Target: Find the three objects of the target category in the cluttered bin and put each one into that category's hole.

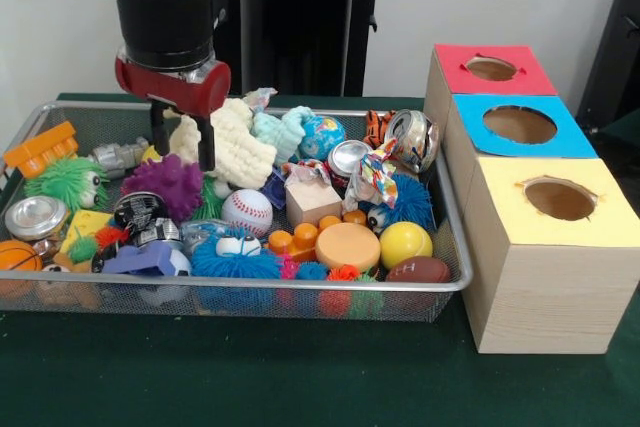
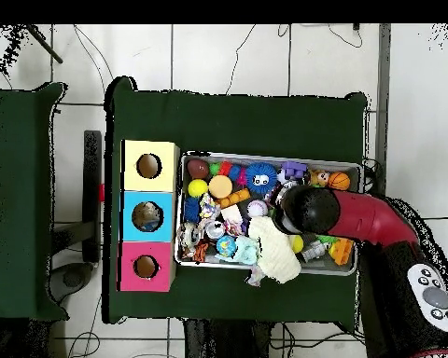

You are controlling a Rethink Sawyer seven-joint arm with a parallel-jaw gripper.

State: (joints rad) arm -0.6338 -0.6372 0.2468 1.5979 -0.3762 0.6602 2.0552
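The cluttered bin [image 1: 300, 287] is a wide silver wire-mesh tray on the green table, full of toys; it also shows in the overhead view [image 2: 265, 156]. My gripper [image 1: 182, 142] hangs over the bin's back left part, open, its two black fingers [image 1: 205, 147] either side of an edge of a cream knit cloth [image 1: 240, 142]. A purple fuzzy ball [image 1: 172, 182] lies just below it. Three wooden boxes stand beside the bin, with a red-top hole [image 1: 492, 68], a blue-top hole [image 1: 520, 125] and a yellow-top hole [image 1: 560, 199]. In the overhead view the arm's wrist [image 2: 309, 209] hides the gripper.
In the bin lie a baseball [image 1: 247, 210], yellow ball [image 1: 405, 243], small football [image 1: 418, 270], basketball [image 1: 18, 255], crushed cans [image 1: 412, 137], globe ball [image 1: 322, 135], wooden block [image 1: 312, 199], orange disc [image 1: 347, 245], blue fuzzy toy [image 1: 235, 259], green fuzzy toy [image 1: 65, 182] and orange brick [image 1: 40, 147].
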